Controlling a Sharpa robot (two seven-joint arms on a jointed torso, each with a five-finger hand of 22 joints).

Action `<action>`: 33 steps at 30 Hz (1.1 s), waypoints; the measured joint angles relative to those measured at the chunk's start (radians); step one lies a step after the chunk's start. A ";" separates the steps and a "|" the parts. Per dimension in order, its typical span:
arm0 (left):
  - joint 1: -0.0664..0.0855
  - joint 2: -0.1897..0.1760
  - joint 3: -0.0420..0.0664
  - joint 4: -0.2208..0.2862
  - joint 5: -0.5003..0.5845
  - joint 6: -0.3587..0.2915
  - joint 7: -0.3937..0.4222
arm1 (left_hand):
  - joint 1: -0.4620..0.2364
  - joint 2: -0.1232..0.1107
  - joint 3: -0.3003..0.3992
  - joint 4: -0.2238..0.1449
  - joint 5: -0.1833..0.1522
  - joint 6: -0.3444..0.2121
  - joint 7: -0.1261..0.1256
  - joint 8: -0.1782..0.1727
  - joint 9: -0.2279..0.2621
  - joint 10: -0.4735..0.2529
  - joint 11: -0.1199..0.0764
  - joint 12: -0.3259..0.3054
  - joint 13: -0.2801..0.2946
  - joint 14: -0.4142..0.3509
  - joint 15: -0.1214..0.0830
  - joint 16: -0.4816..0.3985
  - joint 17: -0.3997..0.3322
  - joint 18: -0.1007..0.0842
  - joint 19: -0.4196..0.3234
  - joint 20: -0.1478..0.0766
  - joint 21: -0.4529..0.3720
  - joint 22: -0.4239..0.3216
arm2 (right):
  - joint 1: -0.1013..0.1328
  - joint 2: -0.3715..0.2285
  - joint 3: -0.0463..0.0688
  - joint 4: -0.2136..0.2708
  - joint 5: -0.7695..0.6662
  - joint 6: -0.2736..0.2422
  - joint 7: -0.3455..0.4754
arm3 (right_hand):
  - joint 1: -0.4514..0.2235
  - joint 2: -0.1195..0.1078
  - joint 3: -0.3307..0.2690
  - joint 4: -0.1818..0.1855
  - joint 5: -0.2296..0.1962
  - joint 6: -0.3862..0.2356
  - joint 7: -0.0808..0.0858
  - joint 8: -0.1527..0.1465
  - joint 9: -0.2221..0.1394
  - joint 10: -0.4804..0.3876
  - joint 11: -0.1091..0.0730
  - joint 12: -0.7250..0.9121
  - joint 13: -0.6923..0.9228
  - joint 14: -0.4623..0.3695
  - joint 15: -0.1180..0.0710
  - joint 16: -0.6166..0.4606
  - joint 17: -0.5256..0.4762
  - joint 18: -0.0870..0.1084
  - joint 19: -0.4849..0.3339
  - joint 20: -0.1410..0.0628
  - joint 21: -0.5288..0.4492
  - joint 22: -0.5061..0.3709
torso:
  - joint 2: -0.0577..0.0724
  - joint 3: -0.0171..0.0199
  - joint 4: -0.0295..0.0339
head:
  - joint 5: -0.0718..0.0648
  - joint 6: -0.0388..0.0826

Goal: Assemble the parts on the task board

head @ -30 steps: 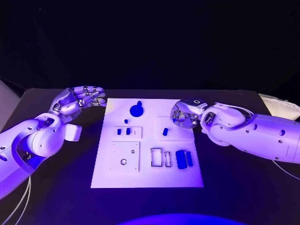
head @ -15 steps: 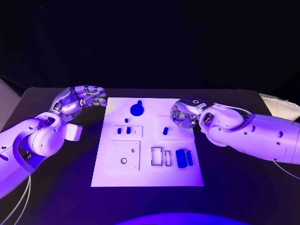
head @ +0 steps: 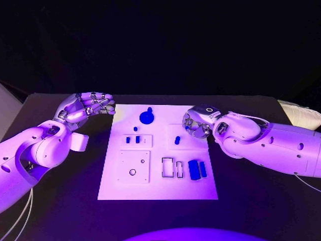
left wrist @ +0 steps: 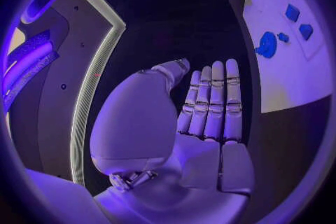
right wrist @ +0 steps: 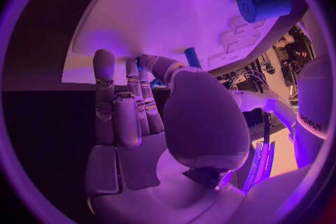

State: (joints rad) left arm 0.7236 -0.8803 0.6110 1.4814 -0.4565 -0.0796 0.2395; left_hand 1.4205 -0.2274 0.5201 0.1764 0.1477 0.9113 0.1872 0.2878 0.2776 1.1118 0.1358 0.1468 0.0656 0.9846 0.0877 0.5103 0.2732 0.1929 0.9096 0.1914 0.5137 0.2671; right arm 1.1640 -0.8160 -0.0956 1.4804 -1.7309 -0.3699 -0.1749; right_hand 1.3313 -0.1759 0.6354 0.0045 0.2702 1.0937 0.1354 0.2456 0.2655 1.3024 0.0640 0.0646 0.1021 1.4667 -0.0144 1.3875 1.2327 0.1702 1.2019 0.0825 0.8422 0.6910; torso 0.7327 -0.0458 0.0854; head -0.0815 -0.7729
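The right robot hand (head: pixel 197 123) hovers over the task board's (head: pixel 157 188) right edge, fingers curled, holding a small blue part. Another small blue part (head: pixel 177 140) lies just beside it. The left robot hand (head: pixel 87 106), loosely curled and empty, hangs beside the board's far left corner.

Head camera looks down; wrist cameras sit behind hands; all share task board (head: pixel 157 153).

Blue parts (head: pixel 197 170) on white task board (head: pixel 157 188)

You can't tell the shape of the small blue part the right hand (head: pixel 196 123) holds: its curled fingers hide most of it. The small parts (head: pixel 132 140) on the task board (head: pixel 157 188) are clear enough to make out their shapes
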 measured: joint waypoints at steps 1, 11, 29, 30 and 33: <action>0.000 0.000 0.000 0.000 -0.001 0.000 0.000 | 0.000 0.000 0.000 0.000 0.000 0.002 0.002 0.000 -0.001 0.000 0.000 -0.004 0.000 0.000 0.000 0.000 0.001 0.000 0.000 0.000 0.000 -0.001 | -0.001 0.000 0.000 0.001 -0.001 -0.003 -0.001 | -0.001 0.001 0.001 -0.001 -0.001 0.000 0.000 0.000 0.002 0.000 0.000 0.000 0.000 0.000 0.000 0.000 0.001 0.000 0.000 0.000 0.000 0.002 | 0.000 0.0000 0.0000 | 0.000 0.000; -0.002 0.001 0.000 -0.001 -0.010 0.000 -0.003 | 0.004 0.004 0.000 0.000 0.000 0.000 0.007 0.000 -0.002 0.000 0.000 -0.004 0.000 0.000 0.000 -0.004 0.004 0.000 0.000 0.000 -0.004 -0.002 | -0.008 -0.001 -0.005 0.012 -0.007 -0.043 -0.014 | -0.006 0.006 0.010 -0.010 -0.006 -0.004 0.000 0.006 0.010 0.003 0.003 -0.001 -0.001 0.000 0.000 0.008 0.010 0.000 0.007 -0.007 0.015 0.021 | 0.000 0.0006 0.0001 | 0.001 0.003; -0.005 0.003 0.000 -0.009 -0.017 -0.002 -0.009 | 0.007 0.000 -0.003 -0.003 0.000 0.000 0.007 -0.004 -0.003 -0.004 0.004 -0.011 0.000 0.004 0.004 -0.008 0.005 0.000 0.000 0.000 -0.004 -0.003 | -0.006 -0.060 0.008 0.110 0.004 -0.112 -0.007 | -0.006 0.007 0.033 0.003 -0.001 -0.007 -0.008 0.009 0.016 0.003 0.003 -0.001 0.000 0.000 0.000 0.013 0.015 0.000 0.011 -0.004 0.025 0.032 | 0.000 -0.0003 -0.0009 | 0.003 0.007; -0.005 0.003 0.000 -0.009 -0.017 -0.002 -0.010 | 0.007 0.000 -0.003 -0.003 0.000 0.000 0.007 -0.004 -0.003 -0.004 0.004 -0.011 0.000 0.004 0.004 -0.008 0.005 0.000 0.000 0.000 -0.004 -0.003 | -0.006 -0.063 0.008 0.118 0.007 -0.118 -0.005 | -0.006 0.007 0.040 0.007 -0.001 -0.007 -0.008 0.008 0.016 0.003 0.003 -0.001 0.000 0.000 0.000 0.013 0.017 0.000 0.011 -0.004 0.027 0.034 | 0.000 -0.0003 -0.0010 | 0.003 0.007; -0.006 0.004 0.000 -0.009 -0.018 -0.004 -0.010 | 0.007 0.000 -0.003 -0.003 0.000 -0.004 0.011 -0.004 -0.004 -0.004 0.004 -0.011 0.000 0.004 0.004 -0.008 0.007 0.000 0.000 0.000 -0.004 -0.003 | -0.006 -0.069 0.009 0.143 0.018 -0.136 0.003 | -0.005 0.008 0.052 0.016 -0.001 -0.009 -0.009 0.007 0.015 0.003 0.003 -0.001 0.000 0.000 0.000 0.013 0.018 0.000 0.013 -0.006 0.027 0.035 | 0.000 -0.0005 -0.0010 | 0.006 0.008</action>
State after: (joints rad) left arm 0.7174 -0.8762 0.6111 1.4725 -0.4744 -0.0831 0.2299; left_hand 1.4279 -0.2274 0.5174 0.1737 0.1477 0.9076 0.1980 0.2841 0.2732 1.1079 0.1396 0.1362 0.0656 0.9883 0.0914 0.5024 0.2798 0.1928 0.9095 0.1914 0.5100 0.2641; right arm 1.1583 -0.8853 -0.0867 1.6238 -1.7126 -0.5058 -0.1722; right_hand 1.3265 -0.1683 0.6872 0.0209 0.2694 1.0851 0.1264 0.2529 0.2803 1.3056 0.0672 0.0638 0.1025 1.4667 -0.0143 1.4001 1.2504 0.1702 1.2151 0.0766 0.8694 0.7263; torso 0.7326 -0.0463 0.0845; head -0.0755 -0.7650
